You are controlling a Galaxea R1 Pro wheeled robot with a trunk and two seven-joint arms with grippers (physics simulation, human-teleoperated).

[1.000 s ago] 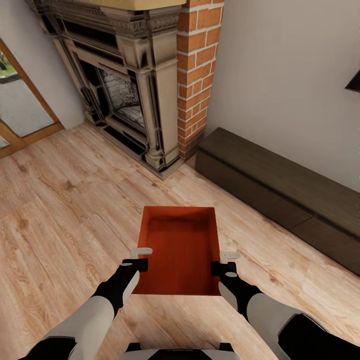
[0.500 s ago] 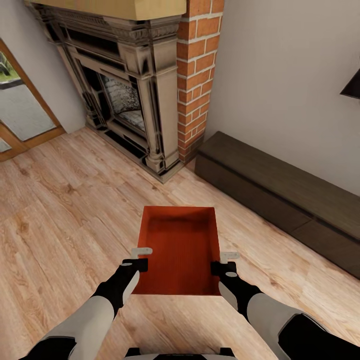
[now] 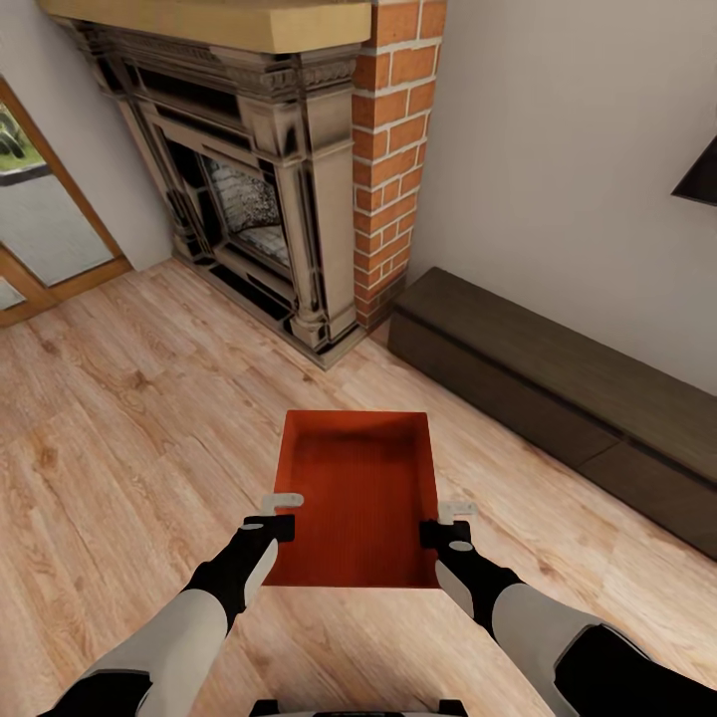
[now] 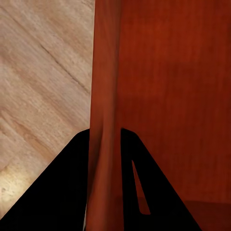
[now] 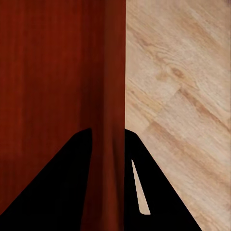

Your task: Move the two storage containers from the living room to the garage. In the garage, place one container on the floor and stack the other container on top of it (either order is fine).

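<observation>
While both arms hold it, an orange-red rectangular thin-walled storage tub (image 3: 360,493) hangs over light wood-plank flooring (image 3: 119,418).

Left pincer (image 3: 283,513) is closed on the tub's left wall, a black finger (image 4: 62,192) on each side of it; right pincer (image 3: 444,522) likewise pinches the right wall. Ahead stand a red-brick fireplace (image 3: 393,149) and a long dark low cabinet (image 3: 558,398) against the wall.

Two arms with light grey forearm shells and black wrist sections. Left gripper (image 3: 282,513) and right gripper (image 3: 448,521): black bodies, black finger tips. Wrist views show black, wedge-shaped fingers (image 4: 62,192). Right upper arm black.
</observation>
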